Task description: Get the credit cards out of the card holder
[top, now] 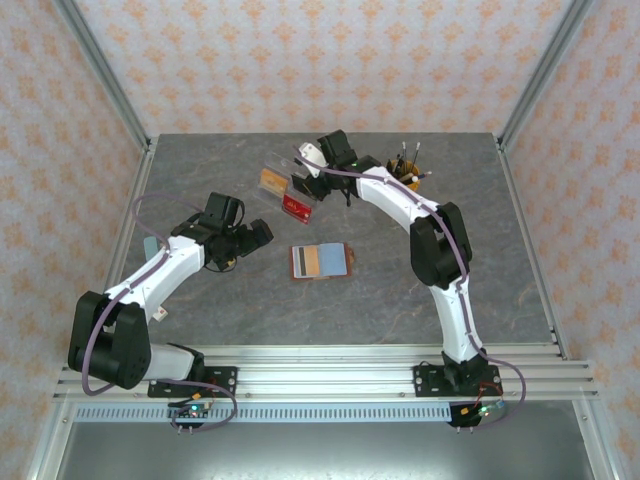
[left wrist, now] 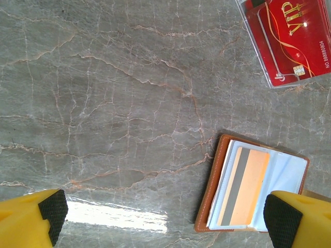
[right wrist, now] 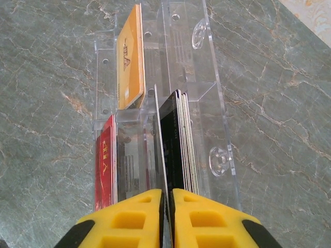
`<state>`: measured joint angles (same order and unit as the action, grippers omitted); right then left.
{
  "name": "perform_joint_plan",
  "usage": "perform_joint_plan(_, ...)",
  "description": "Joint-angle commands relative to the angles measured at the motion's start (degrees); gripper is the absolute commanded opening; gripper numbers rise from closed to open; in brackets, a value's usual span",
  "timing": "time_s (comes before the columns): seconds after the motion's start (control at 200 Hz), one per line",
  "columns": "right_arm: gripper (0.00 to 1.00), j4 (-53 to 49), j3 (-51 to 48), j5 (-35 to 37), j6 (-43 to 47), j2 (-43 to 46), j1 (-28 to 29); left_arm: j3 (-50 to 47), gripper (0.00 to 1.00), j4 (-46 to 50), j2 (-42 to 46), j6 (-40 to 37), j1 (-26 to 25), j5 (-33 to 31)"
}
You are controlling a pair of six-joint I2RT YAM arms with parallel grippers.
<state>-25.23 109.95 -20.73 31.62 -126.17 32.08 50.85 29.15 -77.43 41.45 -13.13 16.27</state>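
Table (top: 250, 310) held one card holder (top: 321, 261), one striped card (left wrist: 247, 188) inside | one clear stand (right wrist: 209, 98) with one orange card (right wrist: 129, 62), one red card (right wrist: 106, 160), one dark stack (right wrist: 178, 139) | one pen cup (top: 405, 172).

The table (top: 380, 310) is seen from above and behind the arm bases, looking down toward 12 o'clock, from afar. The left wrist view is pointed straight down from close. The card holder (left wrist: 213, 181) at its 5 o'clock and the red card (left wrist: 289, 36) at 1 o'clock are shared with the top view. The right wrist view is held very near the clear stand (right wrist: 207, 103), which is likewise shared.
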Motion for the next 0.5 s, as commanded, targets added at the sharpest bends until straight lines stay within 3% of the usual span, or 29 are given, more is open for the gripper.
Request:
perform_joint_plan(0.0, 0.14, 0.89, 2.44, 0.69, 0.12, -0.04, -0.16, 0.31, 1.00, -0.05, 0.35, -1.20, -0.15, -0.09)
perform_joint_plan(0.29, 0.18, 0.63, 2.35, 0.53, -1.73, 2.45, -0.17, 0.37, 1.00, 0.14, 0.33, -1.15, -0.19, -0.19)
perform_joint_plan(0.495, 0.30, -0.37, -3.65, -2.69, -11.43, 10.65, -0.16, -0.06, 1.00, 0.32, 0.26, 0.16, -0.22, 0.71)
